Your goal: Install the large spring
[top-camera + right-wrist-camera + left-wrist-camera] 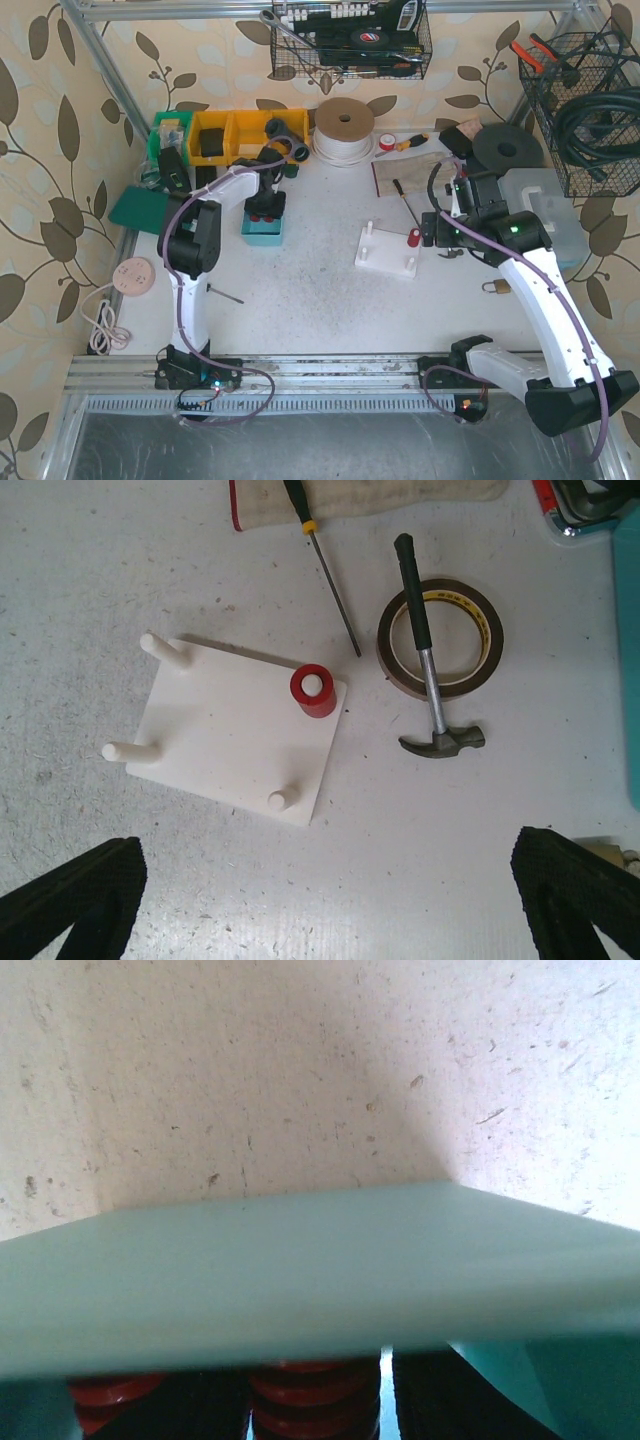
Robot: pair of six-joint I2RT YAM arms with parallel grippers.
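A teal box (262,234) holds red springs (262,212). My left gripper (265,195) is down in it. In the left wrist view the box wall (320,1270) fills the middle, and my left gripper (320,1415) has black fingers (450,1410) on either side of a large red spring (315,1395), with a thin gap on the right. A second spring (115,1395) stands to the left. The white peg board (388,252) (235,730) carries a red sleeve (413,238) (313,690) on one peg. My right gripper (432,232) (330,900) hovers above it, wide open and empty.
A hammer (432,680) lies across a tape ring (440,638) right of the board, and a screwdriver (325,575) lies by a cloth behind the board. A padlock (495,287) sits near the right arm. Yellow bins (230,135) and a white cord roll (343,128) stand at the back.
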